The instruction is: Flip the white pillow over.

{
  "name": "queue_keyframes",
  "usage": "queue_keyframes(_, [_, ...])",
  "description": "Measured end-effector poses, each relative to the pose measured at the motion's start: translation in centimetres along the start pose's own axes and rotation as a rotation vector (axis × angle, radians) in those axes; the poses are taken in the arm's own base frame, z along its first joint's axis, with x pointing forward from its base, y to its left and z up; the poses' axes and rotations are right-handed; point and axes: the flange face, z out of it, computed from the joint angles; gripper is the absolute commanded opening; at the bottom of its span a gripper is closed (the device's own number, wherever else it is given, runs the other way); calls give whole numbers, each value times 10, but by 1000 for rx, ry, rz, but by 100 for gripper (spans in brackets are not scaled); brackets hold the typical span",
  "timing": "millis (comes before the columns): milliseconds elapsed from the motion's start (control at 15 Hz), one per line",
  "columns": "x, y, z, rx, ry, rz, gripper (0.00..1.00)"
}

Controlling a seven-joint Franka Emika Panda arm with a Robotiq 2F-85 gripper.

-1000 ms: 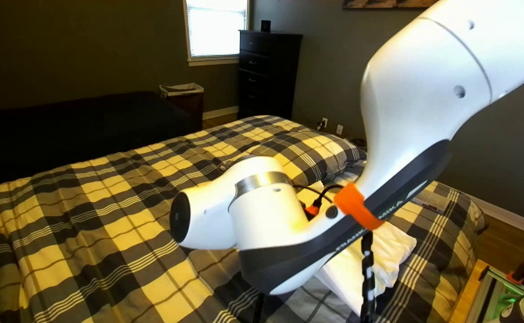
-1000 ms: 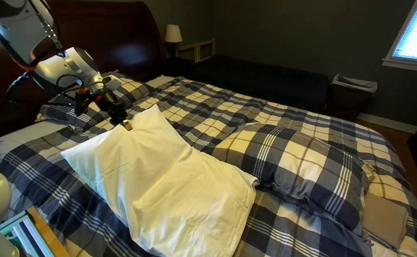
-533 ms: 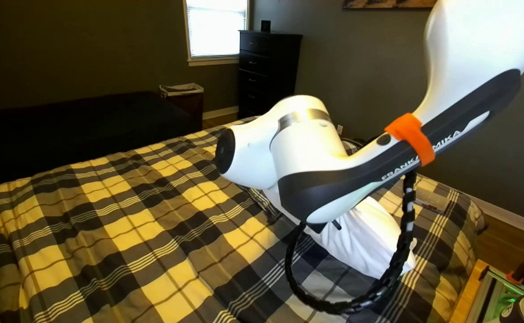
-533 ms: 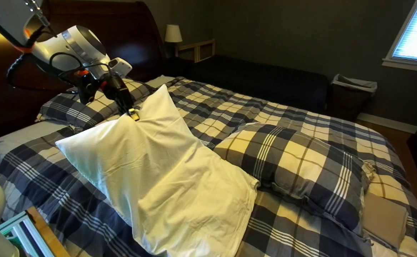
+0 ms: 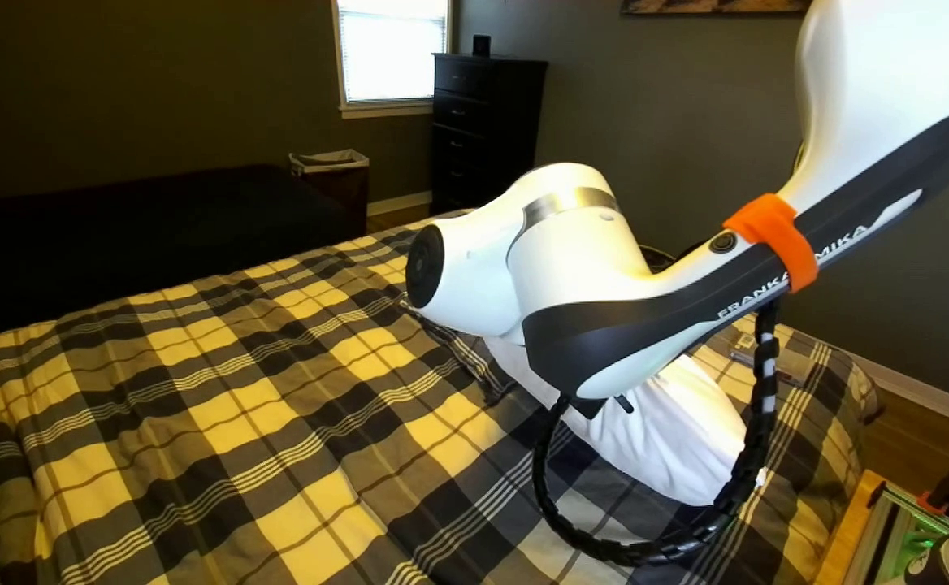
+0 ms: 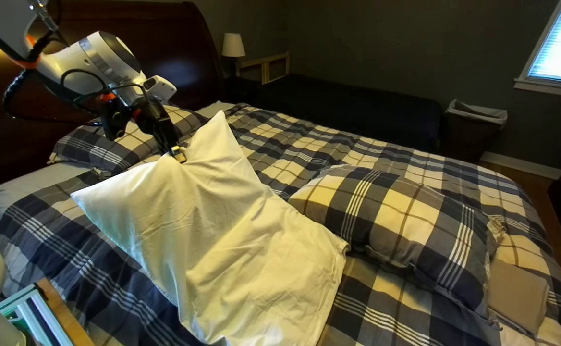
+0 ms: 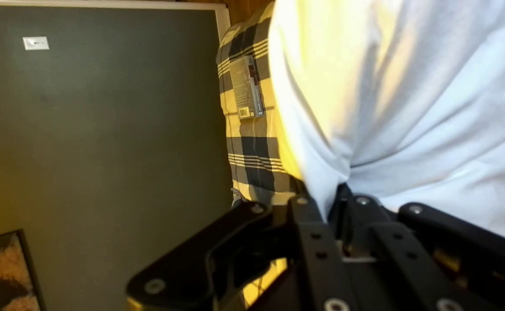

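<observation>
The white pillow [image 6: 256,269] lies on the checked bedspread, with its headboard-side edge pulled up and its other end resting on the bed. My gripper [image 6: 177,154] is shut on the middle of that raised edge, and the two corners hang out to either side. In the wrist view the white cloth [image 7: 434,108] bunches into folds between the fingers [image 7: 337,198]. In an exterior view the arm hides much of the white pillow [image 5: 678,439], and the fingertips there are mostly hidden.
A plaid pillow [image 6: 396,216] lies beside the white pillow, and another plaid pillow [image 6: 117,144] is near the headboard [image 6: 165,43]. A folded grey item [image 6: 518,293] lies at the bed's corner. A flat box [image 7: 247,88] lies on the bedspread. The robot's base frame [image 6: 40,312] stands by the bed edge.
My gripper has risen, lifting the white pillow's held edge and corners higher off the bed. Most of the rise came in the first half second; since then it has moved only slightly.
</observation>
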Motion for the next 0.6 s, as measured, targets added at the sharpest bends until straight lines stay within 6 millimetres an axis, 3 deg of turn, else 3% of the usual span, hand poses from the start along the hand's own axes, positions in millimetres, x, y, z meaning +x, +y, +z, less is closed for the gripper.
queue_keyframes(333, [4,4,2,13,-12,-11,3])
queue_keyframes(600, [22,38,17,34,-52,1,3])
